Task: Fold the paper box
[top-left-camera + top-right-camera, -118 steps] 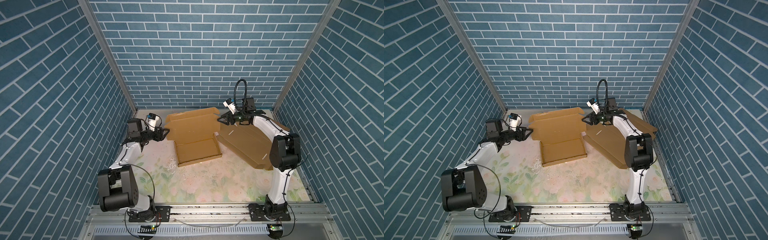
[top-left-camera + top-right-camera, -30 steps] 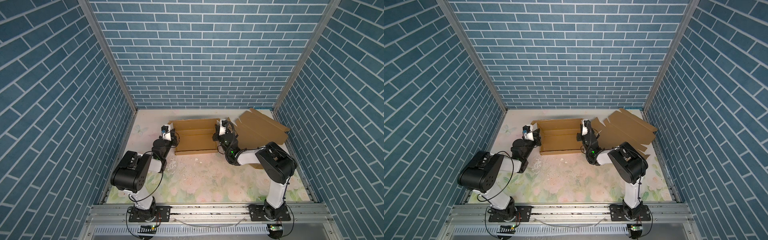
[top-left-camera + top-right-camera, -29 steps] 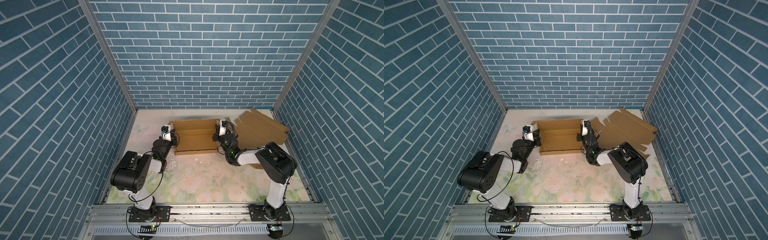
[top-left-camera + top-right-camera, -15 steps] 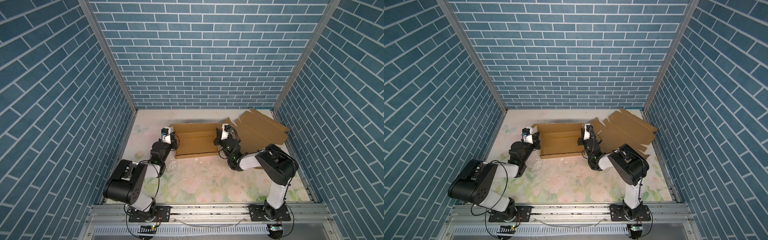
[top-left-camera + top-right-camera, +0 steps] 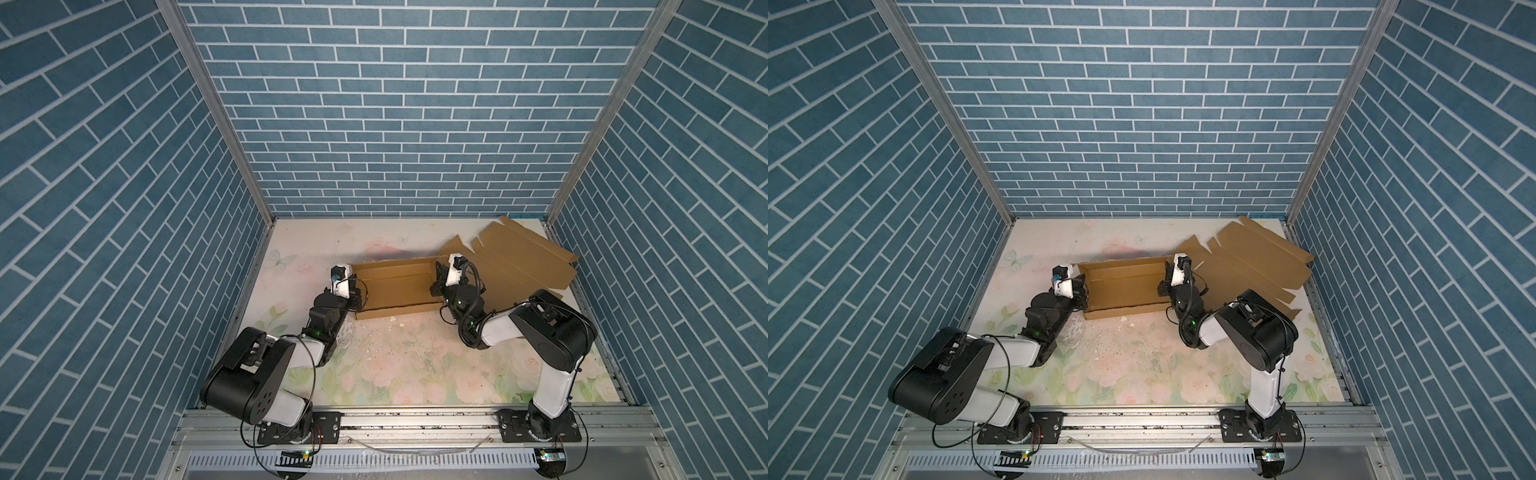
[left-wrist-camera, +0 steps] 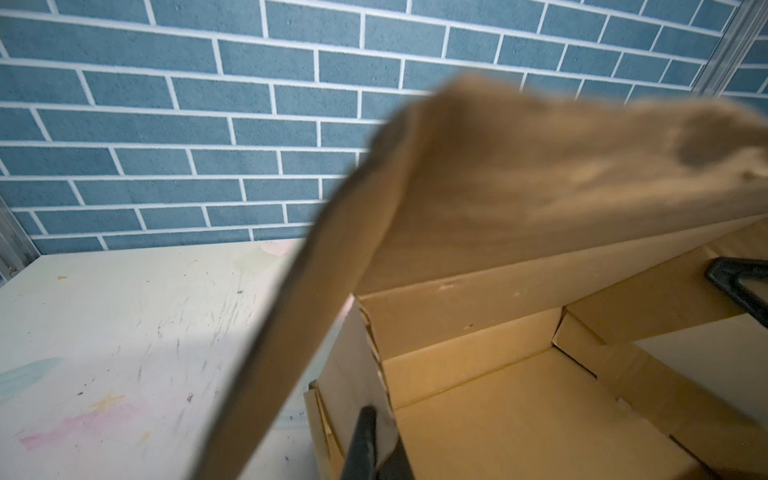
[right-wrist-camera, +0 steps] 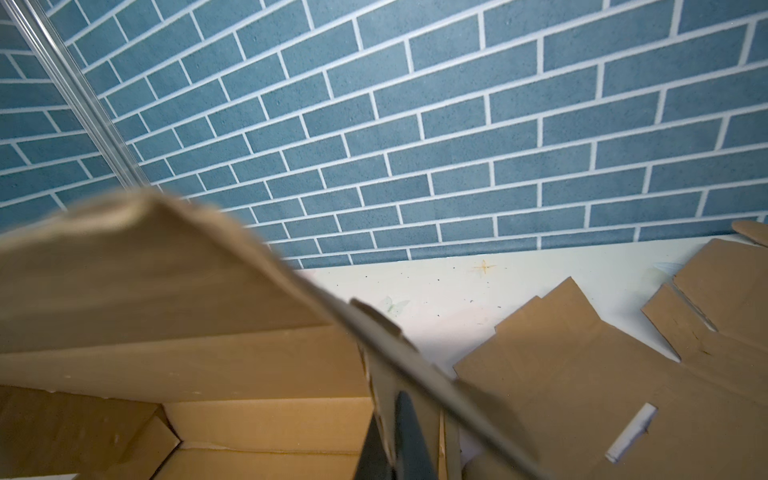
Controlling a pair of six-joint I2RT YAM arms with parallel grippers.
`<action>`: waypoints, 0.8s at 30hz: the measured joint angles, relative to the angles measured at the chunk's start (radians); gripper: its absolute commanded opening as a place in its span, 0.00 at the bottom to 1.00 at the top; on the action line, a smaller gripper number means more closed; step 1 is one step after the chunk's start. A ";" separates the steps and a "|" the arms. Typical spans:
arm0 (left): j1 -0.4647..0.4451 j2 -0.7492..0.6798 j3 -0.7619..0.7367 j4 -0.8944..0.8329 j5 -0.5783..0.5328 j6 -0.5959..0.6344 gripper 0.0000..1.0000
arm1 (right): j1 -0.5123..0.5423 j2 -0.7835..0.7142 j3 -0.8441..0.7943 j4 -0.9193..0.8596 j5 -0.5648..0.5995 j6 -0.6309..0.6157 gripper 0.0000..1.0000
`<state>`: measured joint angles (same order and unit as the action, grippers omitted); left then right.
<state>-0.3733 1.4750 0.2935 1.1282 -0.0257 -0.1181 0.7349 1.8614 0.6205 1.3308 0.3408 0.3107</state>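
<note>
toward the back of the table point(image 5: 395, 374), the box point(image 5: 395, 286) sat with left gripper point(image 6: 374, 419) and right gripper point(image 7: 395, 411) clamped on its end walls, lid point(image 6: 540, 187) slanting over it; closing seemed in hand, next likely pressing the lid down.

Left end effector point(image 6: 379, 436) clamped on side wall of paper box point(image 6: 519, 419), blurred flap point(image 6: 540, 178) overhead, brick wall point(image 6: 208, 124) behind.

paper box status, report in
Left gripper and right gripper both shut, pinching opposite end walls of the paper box. Lid flap raised, not closed. Spare flat cardboard beside it on the right.
</note>
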 measured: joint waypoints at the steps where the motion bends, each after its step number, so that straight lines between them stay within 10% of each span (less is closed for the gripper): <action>1: -0.005 0.004 -0.008 0.002 -0.005 -0.001 0.00 | 0.000 0.000 -0.008 0.002 0.000 0.000 0.00; 11: -0.015 0.003 -0.037 0.013 -0.014 0.014 0.00 | -0.025 -0.064 -0.062 -0.061 -0.100 0.000 0.20; 24: -0.025 0.009 -0.059 0.043 -0.007 0.033 0.00 | -0.149 -0.481 -0.116 -0.552 -0.462 -0.077 0.58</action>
<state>-0.3981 1.4841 0.2348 1.1709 -0.0326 -0.0853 0.5861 1.3800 0.5041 0.7792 -0.1211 0.2340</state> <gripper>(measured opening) 0.052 0.572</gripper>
